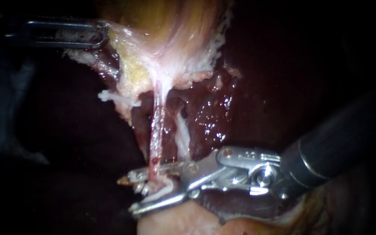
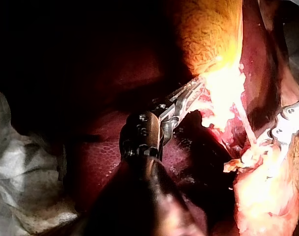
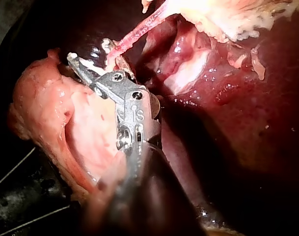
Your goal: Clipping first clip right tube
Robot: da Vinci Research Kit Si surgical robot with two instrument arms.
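Observation:
A thin pink tube (image 1: pixel 156 135) hangs taut from the pale gallbladder (image 1: pixel 170 30) down over the dark liver (image 1: pixel 240 109). A shorter whitish strand (image 1: pixel 181 135) runs just to its right. My right instrument (image 1: pixel 127 195) comes in from the right with its jaws open, one on each side of the pink tube's lower end; frayed white tissue lies between them. My left instrument (image 1: pixel 103 34) is at the upper left, its jaws shut on the gallbladder's ragged edge and holding it up. The left wrist view shows that grip (image 2: pixel 196 86). The right instrument (image 3: pixel 85 64) reaches the tube's base.
A pale pink lump of tissue (image 1: pixel 175 222) lies right under the right instrument's lower jaw. A white shred (image 1: pixel 109 96) sticks out from the gallbladder's edge. Wet, glistening liver bed (image 1: pixel 209 117) lies behind the tubes.

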